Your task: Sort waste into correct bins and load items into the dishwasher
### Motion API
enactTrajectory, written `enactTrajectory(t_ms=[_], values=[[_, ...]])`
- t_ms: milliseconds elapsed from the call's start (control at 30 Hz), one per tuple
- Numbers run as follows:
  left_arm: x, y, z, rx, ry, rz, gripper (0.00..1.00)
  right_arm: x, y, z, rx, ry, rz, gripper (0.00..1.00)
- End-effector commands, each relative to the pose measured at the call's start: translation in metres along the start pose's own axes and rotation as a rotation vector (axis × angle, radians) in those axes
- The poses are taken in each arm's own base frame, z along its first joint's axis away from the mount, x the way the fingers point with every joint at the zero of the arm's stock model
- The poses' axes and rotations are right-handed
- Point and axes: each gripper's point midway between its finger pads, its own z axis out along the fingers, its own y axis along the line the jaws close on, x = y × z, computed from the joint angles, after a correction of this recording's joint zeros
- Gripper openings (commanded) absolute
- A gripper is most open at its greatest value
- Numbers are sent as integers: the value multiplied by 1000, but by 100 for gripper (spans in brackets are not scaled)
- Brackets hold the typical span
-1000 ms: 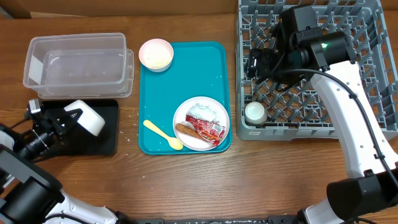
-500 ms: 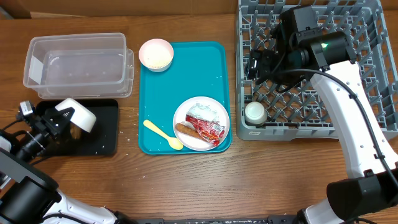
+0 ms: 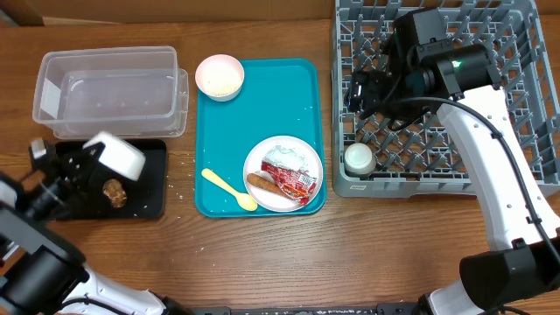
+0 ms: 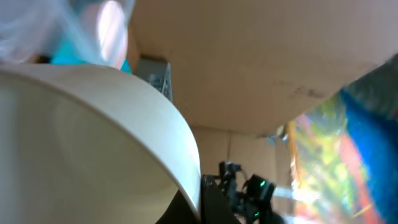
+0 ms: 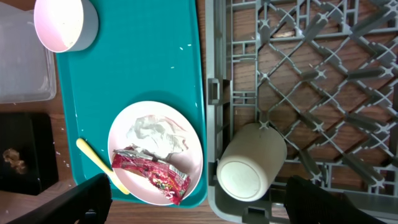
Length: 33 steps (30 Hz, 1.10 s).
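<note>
My left gripper [image 3: 87, 166] is shut on a white bowl [image 3: 115, 156], tipped over the shallow black tray [image 3: 149, 188]. The bowl fills the lower left of the left wrist view [image 4: 93, 137]. A brown crumbly lump [image 3: 112, 191] lies in the black tray under it. My right gripper [image 3: 357, 90] hangs open and empty over the grey dish rack [image 3: 516, 105]; its fingers [image 5: 199, 193] spread wide. A small white cup [image 3: 359, 158] lies in the rack's front left corner [image 5: 252, 168]. The white plate [image 3: 306, 157] holds the napkin [image 3: 287, 157], the red-and-white wrapper [image 3: 293, 181] and the sausage [image 3: 259, 183].
The plate sits on a teal tray [image 3: 262, 96] with a pale yellow spoon [image 3: 229, 190] and a second bowl [image 3: 219, 77] at its back left corner. The clear tub [image 3: 109, 92] stands behind the black tray. White specks lie on the black tray.
My left gripper has tipped and shifted the bowl over the black tray, and the brown lump now lies uncovered in the tray. The right arm has not moved.
</note>
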Motion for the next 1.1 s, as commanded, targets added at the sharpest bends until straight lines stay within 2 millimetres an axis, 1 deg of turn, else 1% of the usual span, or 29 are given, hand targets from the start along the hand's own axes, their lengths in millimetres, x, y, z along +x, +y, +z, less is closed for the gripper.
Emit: enactTrajectory(t_ms=[0,100,200,233,300,333,367,433,500,533,700,767,833,867,900,933,1000,1067], values=[[11,-40,34,27,93,271,4,-5,1,-4,-3,-21,-10,91],[38,-72,75,45,239,429,4,-4,1,-4,-2,-17,-26,91],[68,-96,116,77,388,574,4,-2,0,-4,2,-10,-33,91],[78,-101,131,79,446,614,4,-3,-1,-4,6,-11,-33,91],[91,-100,157,14,540,648,4,-2,-3,-4,18,-11,-33,91],[94,-91,173,-87,577,650,4,-2,-4,-4,24,-10,-35,91],[92,-79,187,-210,580,641,4,-1,-5,-4,26,-8,-41,91],[80,-53,209,-487,509,654,4,-1,-5,-4,30,-5,-50,91],[73,-38,227,-666,432,749,4,-1,-5,-4,30,-5,-52,91],[74,-34,239,-723,405,816,4,-1,-5,-4,30,-5,-52,91],[89,-24,288,-882,310,1129,4,-1,-5,-4,30,-5,-52,91],[104,-20,308,-888,326,1266,4,-1,-5,-4,31,-5,-52,91],[118,-13,327,-886,352,1378,4,-1,-5,-4,31,-5,-52,91],[124,-6,337,-892,363,1432,4,-1,-5,-4,30,-4,-53,91],[130,6,347,-910,377,1479,4,-1,-5,-4,30,-5,-52,91],[131,12,351,-924,382,1499,4,-1,-5,-4,31,-5,-52,91],[132,33,357,-979,396,1521,4,-1,-5,-4,30,-5,-52,91],[132,60,361,-1026,437,1516,4,0,-5,-4,31,-4,-52,91]])
